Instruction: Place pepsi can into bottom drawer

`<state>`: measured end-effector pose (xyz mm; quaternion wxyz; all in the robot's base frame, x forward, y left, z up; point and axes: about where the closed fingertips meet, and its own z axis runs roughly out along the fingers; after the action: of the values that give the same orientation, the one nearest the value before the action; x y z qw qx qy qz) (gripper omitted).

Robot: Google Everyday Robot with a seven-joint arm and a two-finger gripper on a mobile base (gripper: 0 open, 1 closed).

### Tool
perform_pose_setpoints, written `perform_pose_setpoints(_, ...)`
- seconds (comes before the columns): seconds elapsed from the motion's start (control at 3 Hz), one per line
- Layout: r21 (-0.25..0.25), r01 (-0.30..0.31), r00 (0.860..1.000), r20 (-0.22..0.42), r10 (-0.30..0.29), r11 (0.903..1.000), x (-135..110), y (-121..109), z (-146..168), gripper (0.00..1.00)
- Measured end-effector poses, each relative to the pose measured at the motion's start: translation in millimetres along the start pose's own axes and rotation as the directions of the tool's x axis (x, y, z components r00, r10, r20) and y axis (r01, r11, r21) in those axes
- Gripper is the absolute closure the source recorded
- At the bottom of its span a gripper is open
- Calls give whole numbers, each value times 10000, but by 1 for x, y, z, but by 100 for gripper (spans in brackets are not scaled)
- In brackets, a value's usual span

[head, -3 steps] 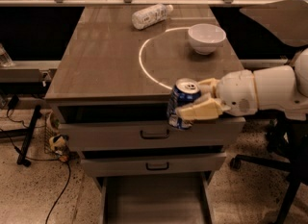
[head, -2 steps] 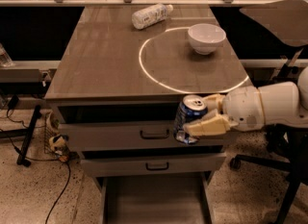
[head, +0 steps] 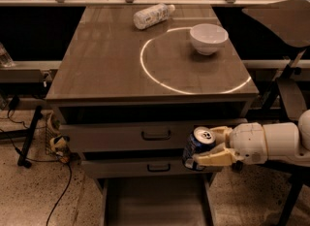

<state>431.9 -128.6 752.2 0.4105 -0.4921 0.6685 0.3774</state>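
The pepsi can (head: 197, 148), dark blue with a silver top, is held upright in my gripper (head: 209, 147), whose cream fingers are shut around its right side. The white arm reaches in from the right edge. The can hangs in front of the two upper drawers, at the right end of the cabinet front. The bottom drawer (head: 155, 203) is pulled out below, a wide shallow grey tray with a bare floor. The can is above the drawer's right side.
On the cabinet top lie a clear plastic bottle (head: 152, 15) on its side and a white bowl (head: 208, 38). The two upper drawers have black handles (head: 156, 135). Cables and a stand leg (head: 29, 133) are on the floor at the left. A chair (head: 286, 31) stands at the right.
My gripper has moved down with the pepsi can, from the level of the cabinet top's edge to in front of the upper drawers.
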Motion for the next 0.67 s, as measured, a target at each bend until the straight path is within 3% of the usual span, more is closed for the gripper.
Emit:
perform_pose_setpoints(0.33,0,0,10000,0,0,10000,0,0,0,100)
perform_pose_setpoints(0.67,227,-15,10000,-44,16,9997,30,2,16,100)
